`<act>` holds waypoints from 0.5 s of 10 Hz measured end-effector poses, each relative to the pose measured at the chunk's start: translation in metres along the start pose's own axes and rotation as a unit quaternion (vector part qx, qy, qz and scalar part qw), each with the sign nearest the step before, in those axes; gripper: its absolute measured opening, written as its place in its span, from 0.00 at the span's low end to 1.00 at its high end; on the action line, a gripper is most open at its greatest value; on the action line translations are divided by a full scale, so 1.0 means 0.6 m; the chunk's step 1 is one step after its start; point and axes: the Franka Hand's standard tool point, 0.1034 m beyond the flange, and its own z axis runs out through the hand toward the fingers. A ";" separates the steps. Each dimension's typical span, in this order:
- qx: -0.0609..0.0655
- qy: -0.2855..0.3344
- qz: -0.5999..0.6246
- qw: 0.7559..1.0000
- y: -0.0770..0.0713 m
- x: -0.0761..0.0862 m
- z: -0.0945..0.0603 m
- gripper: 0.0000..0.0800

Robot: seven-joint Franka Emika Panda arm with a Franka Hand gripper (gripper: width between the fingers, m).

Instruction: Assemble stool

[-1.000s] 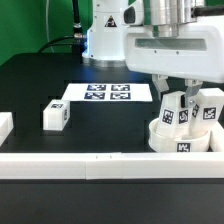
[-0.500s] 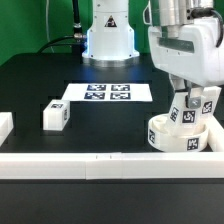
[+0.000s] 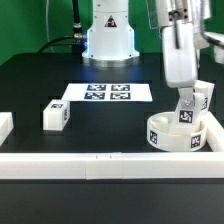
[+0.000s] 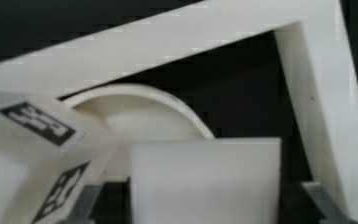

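Observation:
The stool's round white seat [image 3: 170, 137] lies at the exterior view's right, tight against the front rail. My gripper [image 3: 187, 100] hangs over it, shut on a white tagged leg [image 3: 186, 115] that stands upright in the seat. A second leg [image 3: 206, 99] stands in the seat just behind it. In the wrist view the held leg [image 4: 202, 175] fills the space between my dark fingers [image 4: 105, 192]. The seat's curved rim [image 4: 149, 108] and the other tagged leg [image 4: 34, 150] lie beyond it. A loose leg [image 3: 55, 115] lies on the table at the left.
The marker board [image 3: 105, 93] lies flat at the table's middle. A long white rail [image 3: 80, 165] runs along the front, and its corner [image 4: 282, 35] shows in the wrist view. A white block [image 3: 4, 126] sits at the far left edge. The robot's base [image 3: 108, 35] stands behind.
My hand has turned about its upright axis over the seat, from broadside to edge-on, with the leg still in its grip. The seat has turned a little with it; the loose leg stays in place.

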 end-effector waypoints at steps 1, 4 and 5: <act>0.021 -0.006 0.062 0.998 0.002 -0.002 0.000 0.42; 0.029 -0.019 0.189 0.981 0.011 -0.015 0.002 0.42; 0.029 -0.020 0.164 0.986 0.010 -0.016 -0.001 0.58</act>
